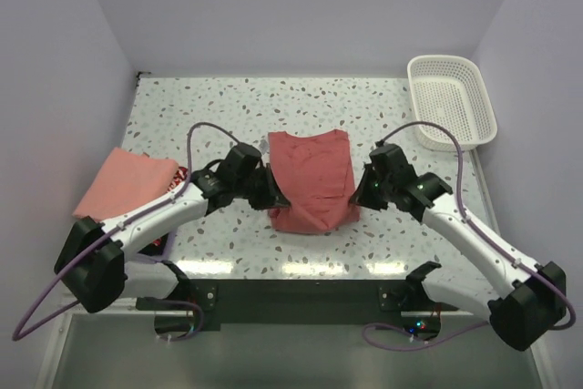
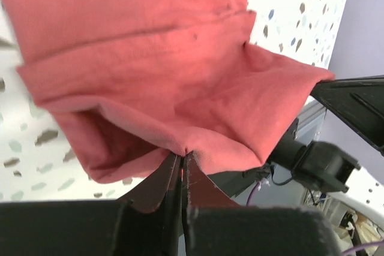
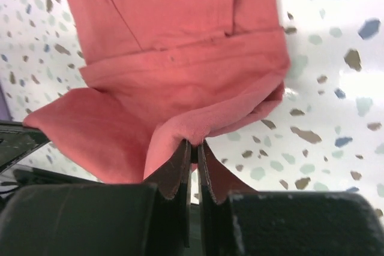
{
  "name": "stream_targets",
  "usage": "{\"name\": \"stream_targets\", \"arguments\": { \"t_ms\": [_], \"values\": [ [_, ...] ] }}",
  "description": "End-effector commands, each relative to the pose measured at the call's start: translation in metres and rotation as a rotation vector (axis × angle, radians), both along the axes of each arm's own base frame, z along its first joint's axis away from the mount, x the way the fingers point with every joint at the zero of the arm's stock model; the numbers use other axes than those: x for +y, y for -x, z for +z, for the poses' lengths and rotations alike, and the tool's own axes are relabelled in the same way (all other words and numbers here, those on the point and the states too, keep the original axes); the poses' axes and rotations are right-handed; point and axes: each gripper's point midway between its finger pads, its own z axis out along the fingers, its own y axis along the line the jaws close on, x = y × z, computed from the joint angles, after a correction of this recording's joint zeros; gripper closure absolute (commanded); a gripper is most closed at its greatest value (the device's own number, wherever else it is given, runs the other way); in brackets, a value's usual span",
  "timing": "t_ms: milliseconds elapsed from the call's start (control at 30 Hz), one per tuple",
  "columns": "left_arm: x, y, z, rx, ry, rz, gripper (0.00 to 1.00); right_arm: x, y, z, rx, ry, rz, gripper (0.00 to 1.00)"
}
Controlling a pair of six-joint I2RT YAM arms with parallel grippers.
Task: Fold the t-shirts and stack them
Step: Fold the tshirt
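A brick-red t-shirt [image 1: 310,179] lies in the middle of the table, its near end lifted by both grippers. My left gripper [image 1: 273,196] is shut on the shirt's near left corner [image 2: 183,148]. My right gripper [image 1: 360,193] is shut on the near right corner [image 3: 195,142]. Between them the near edge sags as a fold [image 1: 314,220]. The far part of the shirt lies flat. A folded salmon-pink t-shirt [image 1: 123,181] lies at the left edge of the table, partly under my left arm.
A white lattice basket [image 1: 451,102] stands at the back right corner. A small dark red object [image 1: 179,175] peeks out beside the pink shirt. White walls close in the table at the left, back and right.
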Motion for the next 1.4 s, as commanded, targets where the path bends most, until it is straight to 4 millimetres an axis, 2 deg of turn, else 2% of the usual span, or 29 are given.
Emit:
{"name": "stream_targets", "arguments": {
  "t_ms": [0, 33, 67, 133, 200, 267, 300, 333, 367, 400, 467, 533, 567, 633, 800, 867, 967, 1000, 1033, 1067, 1100, 1133, 1167, 1200, 1233, 1267, 1300, 1333, 1367],
  "values": [
    [-0.008, -0.035, 0.034, -0.094, 0.037, -0.03, 1.0, 0.02, -0.051, 0.04, -0.124, -0.099, 0.045, 1.0],
    [-0.009, -0.043, 0.032, -0.088, 0.029, -0.021, 1.0, 0.02, -0.059, 0.042, -0.125, -0.103, 0.041, 1.0],
    [-0.008, -0.058, 0.044, -0.112, 0.042, -0.001, 1.0, 0.02, -0.067, 0.045, -0.126, -0.113, 0.037, 1.0],
    [-0.008, -0.071, 0.04, -0.09, 0.045, 0.003, 1.0, 0.022, -0.088, 0.05, -0.119, -0.139, 0.027, 1.0],
    [-0.009, -0.092, 0.053, -0.118, 0.07, 0.023, 1.0, 0.022, -0.11, 0.063, -0.141, -0.166, 0.018, 1.0],
    [-0.008, -0.114, 0.058, -0.13, 0.082, 0.047, 1.0, 0.025, -0.128, 0.055, -0.11, -0.173, 0.013, 1.0],
    [-0.007, -0.121, 0.059, -0.13, 0.085, 0.054, 1.0, 0.025, -0.14, 0.066, -0.128, -0.195, 0.009, 1.0],
    [-0.008, -0.132, 0.059, -0.127, 0.086, 0.063, 1.0, 0.026, -0.15, 0.054, -0.097, -0.188, 0.009, 1.0],
    [-0.005, -0.142, 0.06, -0.134, 0.094, 0.077, 1.0, 0.027, -0.158, 0.054, -0.093, -0.193, 0.007, 1.0],
    [-0.004, -0.148, 0.059, -0.133, 0.091, 0.081, 1.0, 0.027, -0.171, 0.066, -0.12, -0.208, 0.004, 1.0],
    [0.001, -0.169, 0.056, -0.129, 0.095, 0.107, 1.0, 0.027, -0.188, 0.056, -0.099, -0.201, -0.003, 1.0],
    [0.004, -0.185, 0.048, -0.115, 0.099, 0.115, 1.0, 0.025, -0.208, 0.063, -0.125, -0.207, -0.01, 1.0],
    [0.012, -0.195, 0.046, -0.113, 0.1, 0.137, 1.0, 0.024, -0.218, 0.048, -0.093, -0.193, -0.014, 1.0],
    [0.014, -0.209, 0.039, -0.101, 0.11, 0.143, 1.0, 0.02, -0.237, 0.05, -0.101, -0.193, -0.023, 1.0],
    [0.037, -0.24, 0.017, -0.075, 0.123, 0.197, 1.0, 0.022, -0.284, 0.016, -0.071, -0.205, -0.012, 1.0],
    [0.045, -0.252, 0.004, -0.067, 0.139, 0.213, 1.0, 0.025, -0.297, 0.01, -0.08, -0.22, -0.003, 0.98],
    [0.055, -0.268, -0.01, -0.072, 0.155, 0.235, 1.0, 0.031, -0.325, -0.005, -0.104, -0.234, 0.018, 0.85],
    [0.057, -0.273, -0.011, -0.084, 0.167, 0.235, 1.0, 0.034, -0.338, 0.006, -0.144, -0.241, 0.03, 0.79],
    [0.066, -0.279, -0.017, -0.083, 0.174, 0.248, 1.0, 0.035, -0.344, -0.009, -0.127, -0.234, 0.035, 0.73],
    [0.07, -0.285, -0.018, -0.092, 0.188, 0.255, 1.0, 0.037, -0.35, -0.006, -0.142, -0.24, 0.044, 0.71],
    [0.071, -0.289, -0.017, -0.103, 0.215, 0.252, 0.96, 0.038, -0.358, 0.005, -0.173, -0.247, 0.055, 0.66],
    [0.073, -0.289, -0.017, -0.105, 0.265, 0.222, 0.89, 0.038, -0.361, 0.006, -0.182, -0.239, 0.057, 0.56],
    [0.075, -0.295, -0.013, -0.132, 0.281, 0.216, 0.82, 0.036, -0.363, 0.013, -0.197, -0.234, 0.056, 0.52],
    [0.08, -0.295, -0.014, -0.13, 0.276, 0.221, 0.59, 0.035, -0.363, 0.02, -0.213, -0.227, 0.058, 0.48],
    [0.089, -0.296, -0.009, -0.154, 0.27, 0.237, 0.47, 0.03, -0.363, 0.033, -0.248, -0.202, 0.048, 0.38],
    [0.094, -0.295, -0.006, -0.172, 0.262, 0.249, 0.4, 0.027, -0.36, 0.04, -0.264, -0.191, 0.041, 0.36],
    [0.097, -0.294, -0.002, -0.193, 0.247, 0.252, 0.3, 0.025, -0.354, 0.034, -0.256, -0.178, 0.038, 0.34],
    [0.103, -0.293, 0.005, -0.214, 0.233, 0.269, 0.27, 0.019, -0.351, 0.034, -0.263, -0.153, 0.027, 0.31],
    [0.105, -0.291, 0.008, -0.22, 0.22, 0.278, 0.27, 0.016, -0.345, 0.052, -0.299, -0.146, 0.023, 0.3]
  ]
}}
